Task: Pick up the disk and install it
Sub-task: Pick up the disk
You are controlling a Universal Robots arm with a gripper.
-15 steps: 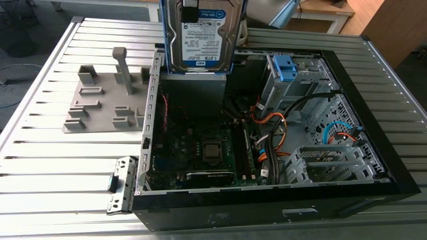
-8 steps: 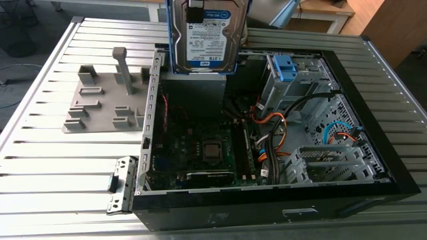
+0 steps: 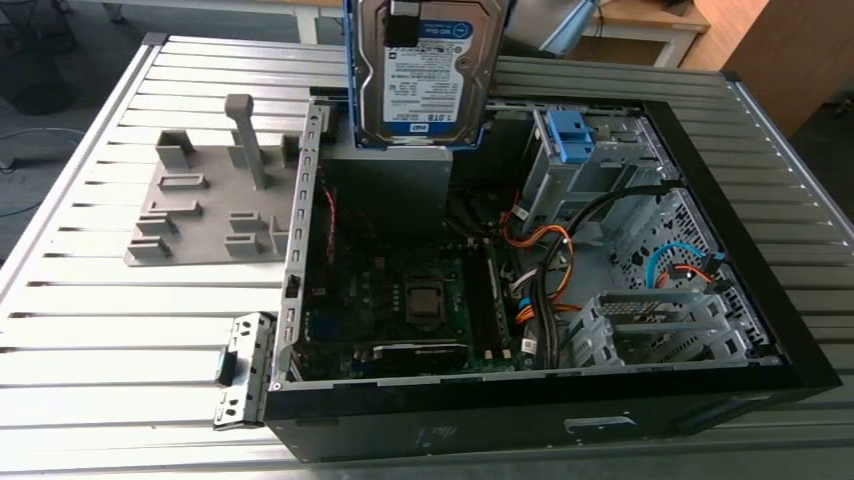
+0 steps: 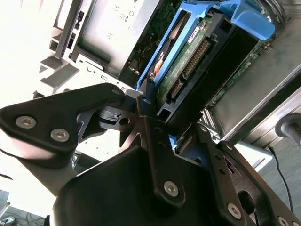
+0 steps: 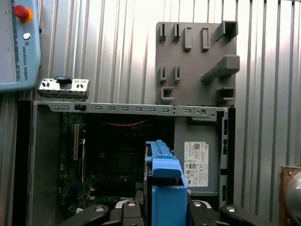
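Aloft, the disk [image 3: 427, 80] hangs clamped above the open computer case [image 3: 534, 425]

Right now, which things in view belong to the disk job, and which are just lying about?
Job:
- disk, clamped in the hand
- open computer case

Lying about:
- grey fixture plate on the table
- pendant
- metal bracket beside the case

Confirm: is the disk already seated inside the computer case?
No; in the exterior view the disk hangs upright in the air above the open computer case, not inside it.
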